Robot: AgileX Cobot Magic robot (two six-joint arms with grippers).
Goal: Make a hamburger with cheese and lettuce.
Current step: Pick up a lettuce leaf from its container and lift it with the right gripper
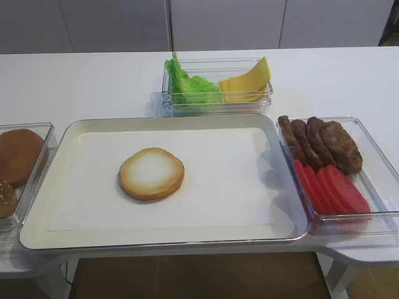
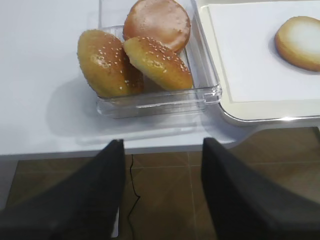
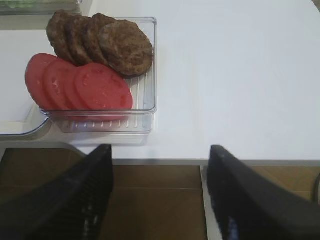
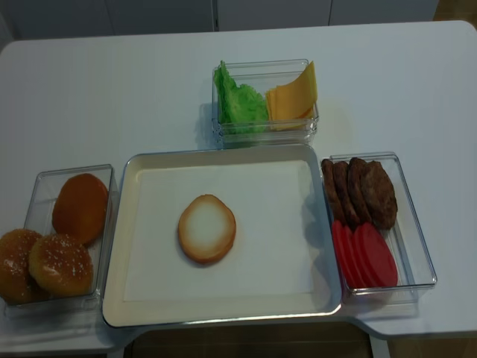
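Starting assembly, I see the hamburger bare on the tray, both pincers spread empty off the bench; next, reach for cheese or lettuce in the back bin.

A round flat bun half with pale cut face lies on the cream rectangular tray. Behind the tray, a clear plastic bin holds ruffled green lettuce and pale-yellow cheese slices.

Clear glossy plastic for the bins, pale tray with a shiny metal-looking rim and matt white paper inside. Smooth matt white surface. Waxy smooth cheese, crinkled lettuce, rough brown patties, seeded glossy buns.
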